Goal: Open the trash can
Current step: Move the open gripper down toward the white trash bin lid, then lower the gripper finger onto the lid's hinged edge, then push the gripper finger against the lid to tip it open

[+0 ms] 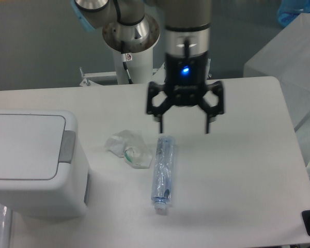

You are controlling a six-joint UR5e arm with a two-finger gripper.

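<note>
The trash can (33,163) sits at the left edge of the counter (237,170), partly cut off by the frame. Its flat white lid (23,146) lies closed and level with the body, and the grey push-button (68,146) on the lid's right side looks untouched. So the task is not yet done in any part: nothing is pressing the button, the lid has not lifted, and the whole opening step is left.

To the right of the can, well apart from it, lies a crumpled clear wrapper (128,149), and just beside that a clear plastic bottle (163,173) lying on its side with its cap toward the front of the counter. Neither belongs to the task.

The gripper (184,123) hangs above the middle of the counter, just behind the bottle's far end, well to the right of the can. It points down at a tilt, its two dark fingers spread wide with nothing between them. A blue light shows on its body, and the wrist rises out of the top of the frame. The arm's base post (130,49) stands behind the counter's far edge.

To my judgement, the gripper must travel left across the wrapper to reach the grey button, then come down on it.
</note>
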